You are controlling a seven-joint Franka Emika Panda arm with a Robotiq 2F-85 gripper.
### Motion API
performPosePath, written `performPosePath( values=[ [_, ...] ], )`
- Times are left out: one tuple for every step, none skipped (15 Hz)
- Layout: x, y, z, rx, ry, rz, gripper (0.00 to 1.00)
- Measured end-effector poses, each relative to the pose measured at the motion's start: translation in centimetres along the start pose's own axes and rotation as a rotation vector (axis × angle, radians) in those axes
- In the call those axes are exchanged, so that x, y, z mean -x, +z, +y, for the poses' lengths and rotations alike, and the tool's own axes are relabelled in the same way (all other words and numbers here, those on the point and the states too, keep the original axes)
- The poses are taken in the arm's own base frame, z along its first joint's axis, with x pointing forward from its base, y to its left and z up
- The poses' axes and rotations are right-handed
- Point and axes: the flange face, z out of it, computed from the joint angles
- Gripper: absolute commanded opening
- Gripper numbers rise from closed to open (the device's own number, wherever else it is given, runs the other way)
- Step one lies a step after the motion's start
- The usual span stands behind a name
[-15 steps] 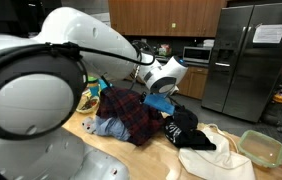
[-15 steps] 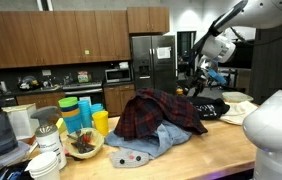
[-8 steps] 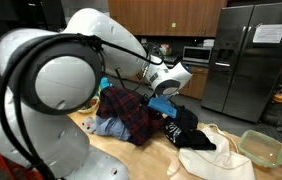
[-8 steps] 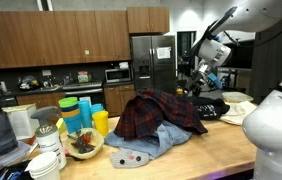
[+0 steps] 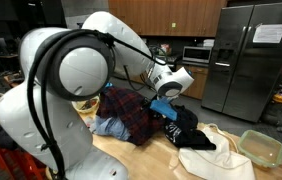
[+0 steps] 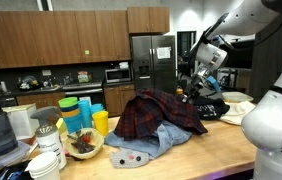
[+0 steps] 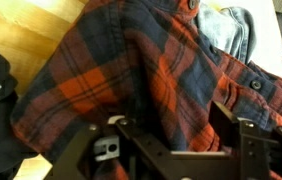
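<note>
lowered tool point(image 5: 164, 100) onto plaid shirt point(image 5: 129, 112) over last sec; began narrowing it but kept it apart, cloth btwn, clamped on nothing yet. left shirt heaped mid worktop point(image 5: 141, 160), just left of black garment point(image 5: 184, 125).

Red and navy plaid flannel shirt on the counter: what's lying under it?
A pale blue denim garment pokes out beneath the red and navy plaid flannel shirt, on the wooden counter. A grey knitted toy pokes out from under the clothes too.
</note>
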Motion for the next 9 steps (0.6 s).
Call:
performPosePath(
  values=[
    [-0.11,0.04,0.08,-0.002,0.001,-0.004,0.35],
    [-0.23,0.03,0.13,-0.003,0.001,-0.008,0.28],
    [-0.36,-0.01,0.14,-0.003,0.0,-0.01,0.19],
    [-0.49,-0.07,0.13,-0.003,-0.001,-0.011,0.13],
    [-0.6,-0.13,0.1,-0.002,-0.003,-0.012,0.05],
    [-0.68,-0.2,0.05,-0.002,-0.004,-0.012,0.01],
    [-0.74,-0.31,0.01,-0.002,-0.006,-0.012,0.0],
    [-0.81,-0.51,-0.05,-0.002,-0.007,-0.01,0.0],
    [-0.86,-0.87,-0.17,-0.001,-0.01,-0.006,0.0]
  ],
)
